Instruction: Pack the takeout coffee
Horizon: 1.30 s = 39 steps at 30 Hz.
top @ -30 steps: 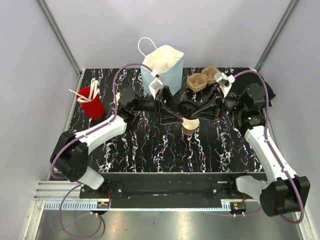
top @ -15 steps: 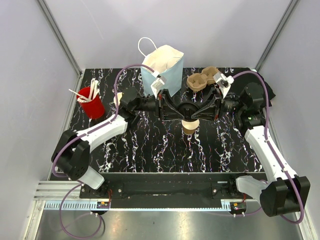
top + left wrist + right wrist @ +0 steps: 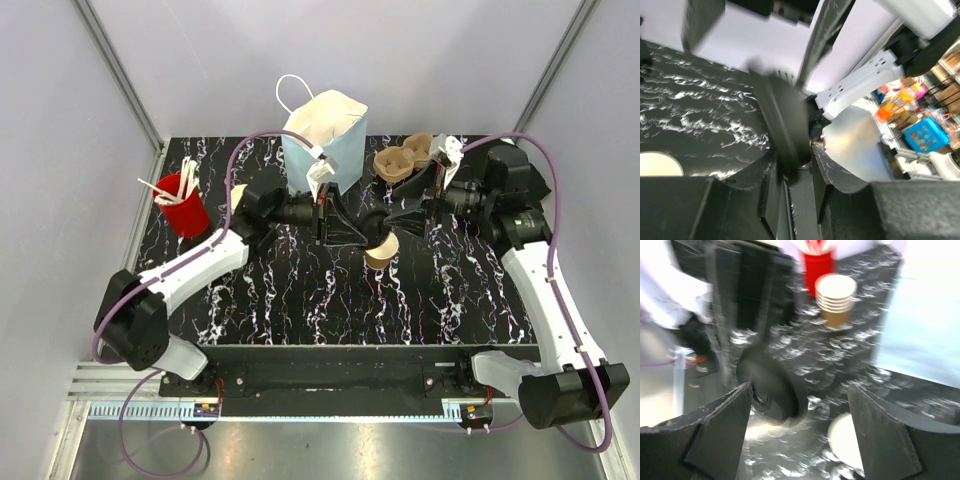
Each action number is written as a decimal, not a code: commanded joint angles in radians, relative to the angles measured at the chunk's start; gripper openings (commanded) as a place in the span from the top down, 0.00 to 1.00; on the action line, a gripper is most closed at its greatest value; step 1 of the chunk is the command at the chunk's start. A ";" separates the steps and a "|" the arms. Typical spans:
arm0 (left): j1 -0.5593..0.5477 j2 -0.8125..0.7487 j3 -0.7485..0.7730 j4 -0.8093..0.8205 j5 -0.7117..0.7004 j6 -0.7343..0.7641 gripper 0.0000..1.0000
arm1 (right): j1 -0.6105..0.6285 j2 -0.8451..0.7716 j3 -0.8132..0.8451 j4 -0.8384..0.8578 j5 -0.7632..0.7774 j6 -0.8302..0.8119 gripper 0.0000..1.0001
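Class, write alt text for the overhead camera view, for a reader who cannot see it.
The left tool grips a round black lid just above a tan paper cup, with the right tool open beside it. Behind them stand a pale blue paper bag and a brown pulp cup carrier; a red cup of straws stands at far left.
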 commanded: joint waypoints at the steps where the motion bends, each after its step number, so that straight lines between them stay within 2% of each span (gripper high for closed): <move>1: 0.017 -0.077 0.089 -0.301 -0.045 0.245 0.68 | -0.003 -0.026 0.120 -0.298 0.216 -0.325 0.14; 5: 0.049 -0.089 0.104 -0.392 -0.070 0.276 0.70 | 0.000 -0.025 0.192 -0.417 0.282 -0.437 0.14; 10: 0.077 -0.074 0.122 -0.494 -0.085 0.380 0.73 | 0.003 -0.023 0.197 -0.419 0.308 -0.473 0.14; 11: 0.078 -0.068 0.147 -0.608 -0.096 0.421 0.72 | 0.004 -0.029 0.193 -0.418 0.314 -0.476 0.14; 13: 0.085 -0.036 0.181 -0.744 -0.108 0.599 0.61 | 0.004 -0.039 0.176 -0.421 0.316 -0.484 0.14; 14: 0.086 -0.022 0.202 -0.874 -0.140 0.677 0.57 | 0.004 -0.043 0.173 -0.428 0.321 -0.485 0.14; 15: 0.088 0.001 0.220 -0.921 -0.162 0.778 0.44 | 0.004 -0.046 0.167 -0.432 0.325 -0.494 0.14; 17: 0.088 0.013 0.218 -0.976 -0.212 0.840 0.35 | 0.004 -0.055 0.154 -0.450 0.339 -0.505 0.14; 22: 0.082 0.050 0.192 -0.976 -0.217 0.892 0.28 | 0.004 -0.075 0.105 -0.577 0.376 -0.629 0.16; 26: 0.027 0.064 0.190 -0.988 -0.277 0.955 0.24 | 0.004 -0.106 0.003 -0.686 0.460 -0.750 0.16; 31: -0.001 0.078 0.173 -0.989 -0.309 0.972 0.18 | 0.006 -0.129 -0.143 -0.666 0.641 -0.813 0.17; 34: 0.000 0.082 0.155 -0.990 -0.326 0.978 0.14 | 0.003 -0.126 -0.230 -0.631 0.695 -0.810 0.19; 36: 0.000 0.067 0.141 -0.990 -0.329 0.988 0.01 | 0.000 -0.135 -0.269 -0.604 0.712 -0.812 0.19; 39: 0.000 0.046 0.118 -0.981 -0.343 0.997 0.01 | -0.005 -0.128 -0.344 -0.489 0.790 -0.757 0.20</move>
